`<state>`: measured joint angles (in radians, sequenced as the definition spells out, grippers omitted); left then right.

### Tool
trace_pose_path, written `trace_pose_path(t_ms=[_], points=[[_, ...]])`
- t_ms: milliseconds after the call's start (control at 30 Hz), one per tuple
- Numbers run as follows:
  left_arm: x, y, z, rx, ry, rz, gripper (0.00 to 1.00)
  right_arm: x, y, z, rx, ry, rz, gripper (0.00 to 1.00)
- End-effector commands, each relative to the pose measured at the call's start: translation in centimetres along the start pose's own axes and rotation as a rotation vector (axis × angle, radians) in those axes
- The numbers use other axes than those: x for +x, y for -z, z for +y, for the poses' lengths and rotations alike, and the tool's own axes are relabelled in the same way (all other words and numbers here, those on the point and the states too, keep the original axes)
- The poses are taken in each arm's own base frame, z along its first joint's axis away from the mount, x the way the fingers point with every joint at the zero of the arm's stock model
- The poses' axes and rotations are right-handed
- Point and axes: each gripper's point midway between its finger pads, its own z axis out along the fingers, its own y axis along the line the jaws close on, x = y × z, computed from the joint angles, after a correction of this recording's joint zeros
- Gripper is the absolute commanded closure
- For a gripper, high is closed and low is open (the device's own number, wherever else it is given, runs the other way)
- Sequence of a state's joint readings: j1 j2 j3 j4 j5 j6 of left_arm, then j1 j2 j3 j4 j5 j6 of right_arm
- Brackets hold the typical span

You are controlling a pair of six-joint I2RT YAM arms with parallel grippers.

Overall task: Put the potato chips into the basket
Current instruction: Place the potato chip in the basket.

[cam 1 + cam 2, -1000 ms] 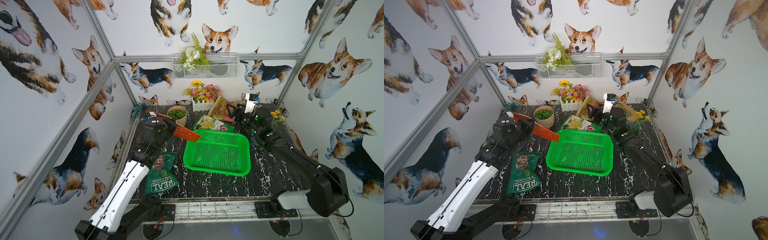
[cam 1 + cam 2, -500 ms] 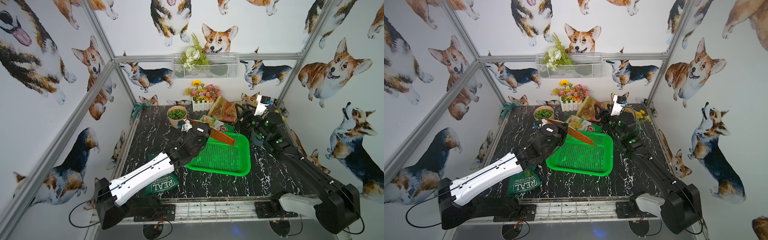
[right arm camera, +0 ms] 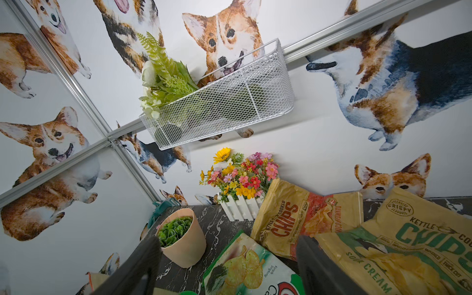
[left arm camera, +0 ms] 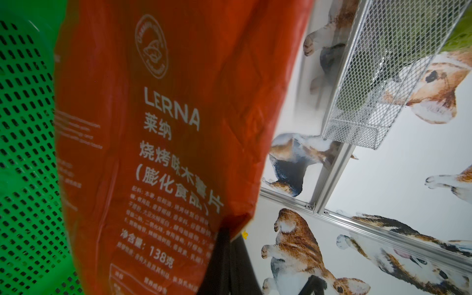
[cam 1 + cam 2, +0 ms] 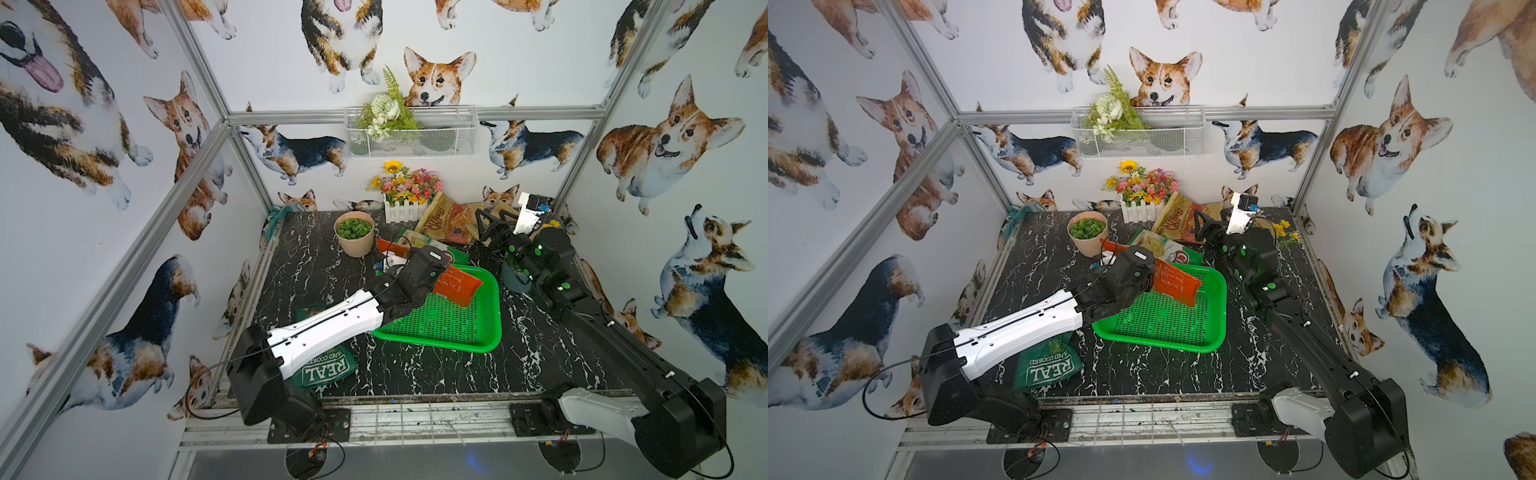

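Progress: nothing lies in the green basket (image 5: 440, 341) yet, and its perforated floor shows bare. The first bag is on its way. The left gripper (image 5: 438, 277) is pinched on one end of the orange bag (image 5: 457, 286), which hangs tilted over the basket's far half. The bag's lower end is inside the rim line, but I cannot tell whether it touches the floor.

Four bags are left on the table:
- The dark green REAL bag (image 5: 328, 368) lies off the basket's near-left corner, partly under the left arm.
- The green-white bag (image 3: 242, 270) is just beyond the basket's far rim.
- The tan CHIPS bag with red (image 3: 293, 219) and the sour cream CHIPS bag (image 3: 408, 245) overlap further behind the basket's far-right corner.

The right gripper (image 5: 492, 224) has its jaws spread and empty. It hangs over that far cluster.

Edges and room: the basket's raised rim is the one lip to clear, and the held bag looks past it already. The left arm crosses the basket's left rim. The plant pot (image 5: 354, 235) stands near the far-left corner. The table is open on the basket's near and right sides. Behind it is crowded, so the two arms work close together there.
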<state>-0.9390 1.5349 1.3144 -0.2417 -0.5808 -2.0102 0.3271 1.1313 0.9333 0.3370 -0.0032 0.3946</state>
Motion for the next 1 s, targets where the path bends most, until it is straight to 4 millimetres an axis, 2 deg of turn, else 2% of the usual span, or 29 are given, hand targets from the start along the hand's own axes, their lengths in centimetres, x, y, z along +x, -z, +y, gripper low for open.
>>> trace_pose_path(t_ms=[0,33,167,200,267,367,500,600,733,867,967], points=[[0.8,-0.3,0.8,-0.017,0.086,-0.026,1.0,-0.7,0.4,0.1,0.0,0.025,-0.017,0.14],[1.3,-0.5,1.4,-0.031,0.103,-0.024,1.0,-1.3,0.9,0.4,-0.004,0.028,-0.032,0.14],[2.9,-1.3,3.3,-0.076,0.138,-0.024,1.0,-0.9,1.1,0.0,0.005,0.036,-0.027,0.13],[3.4,-2.0,4.5,-0.096,0.132,-0.028,1.0,-0.9,1.2,-0.1,0.008,0.039,-0.027,0.13],[3.9,-2.2,5.6,-0.112,0.133,-0.03,1.0,-0.8,1.2,-0.2,0.011,0.042,-0.024,0.13],[3.8,-1.6,5.8,-0.1,0.112,-0.055,1.0,-1.0,1.3,-0.2,0.013,0.06,-0.023,0.13],[2.4,-1.2,5.2,-0.072,0.105,-0.117,1.0,-0.7,1.3,-0.4,0.021,0.064,-0.016,0.12],[1.3,-1.5,4.1,-0.038,0.118,-0.162,1.0,-0.4,1.2,-0.3,0.008,0.045,-0.009,0.12],[0.9,-2.7,3.0,-0.008,0.153,-0.156,1.0,-0.3,1.2,-0.1,-0.002,0.039,0.0,0.12],[0.8,-2.9,3.4,-0.02,0.163,-0.149,1.0,-0.2,1.2,-0.2,0.005,0.04,0.01,0.12],[1.4,-2.9,4.5,-0.052,0.155,-0.116,1.0,0.2,1.2,-0.2,0.004,0.032,0.025,0.12]])
